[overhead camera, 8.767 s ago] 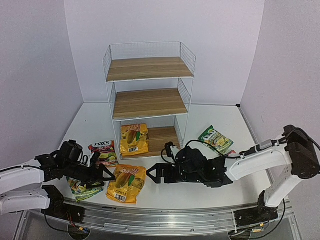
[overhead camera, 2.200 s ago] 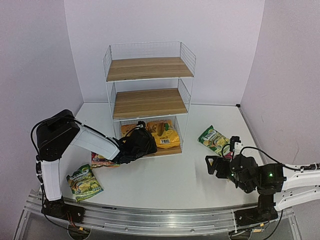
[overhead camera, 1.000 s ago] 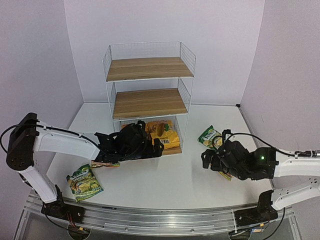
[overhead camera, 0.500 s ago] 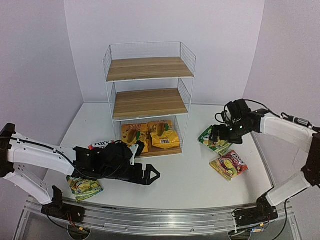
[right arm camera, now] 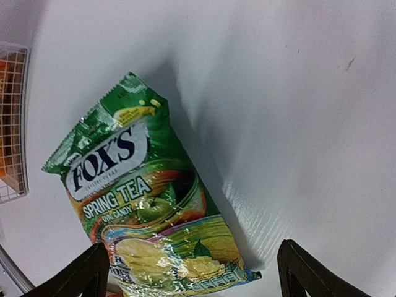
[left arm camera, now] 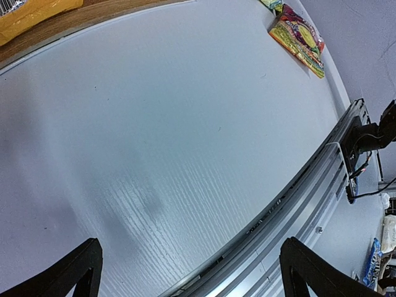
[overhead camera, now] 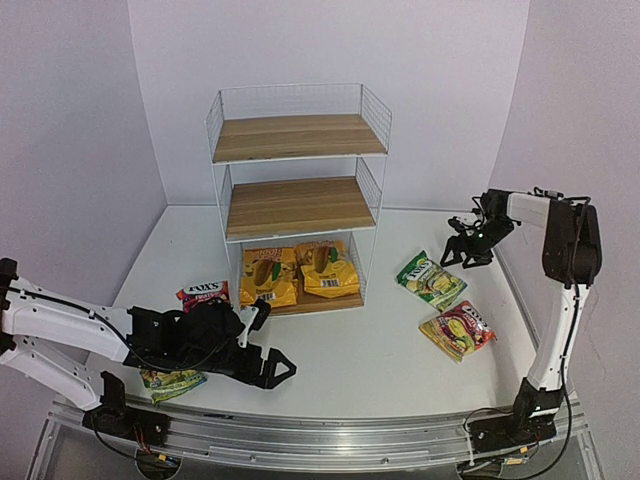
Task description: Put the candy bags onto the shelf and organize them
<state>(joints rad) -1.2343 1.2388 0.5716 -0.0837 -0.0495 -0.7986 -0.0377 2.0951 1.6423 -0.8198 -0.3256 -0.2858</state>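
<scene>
Shelf [overhead camera: 296, 205]: top and middle boards bare. Two yellow bags [overhead camera: 268, 277] lie side by side on the bottom board. Four bags are on the table [overhead camera: 380, 370].

Right gripper [overhead camera: 462, 255]: out at the far right of the table, jaws spread wide, nothing between them. The green Spring Tea bag [overhead camera: 431, 279] lies flat just beside it, on the side toward the shelf and the arm bases.

Right wrist view: the same bag [right arm camera: 145, 204] sits left of centre. Its long axis runs diagonally, label end toward the shelf's wire side, bottom seam reaching in between the two fingers. The line between the fingers crosses that axis at a slant, not squarely. Likely need: shift toward the shelf, turn the wrist to span the short width, then descend.

Pink fruit bag [overhead camera: 458, 329]: nearer the table's front, apart from the right gripper.

Left gripper [overhead camera: 275, 368]: low over the front left of the table, jaws wide, empty. Its wrist view shows mostly bare table ahead.

Red bag [overhead camera: 204, 292]: flat beside the shelf's left foot. Second green bag [overhead camera: 170, 380]: partly under the left forearm.

The left arm is nearer those two. The right arm is nearer the Spring Tea and pink bags.
</scene>
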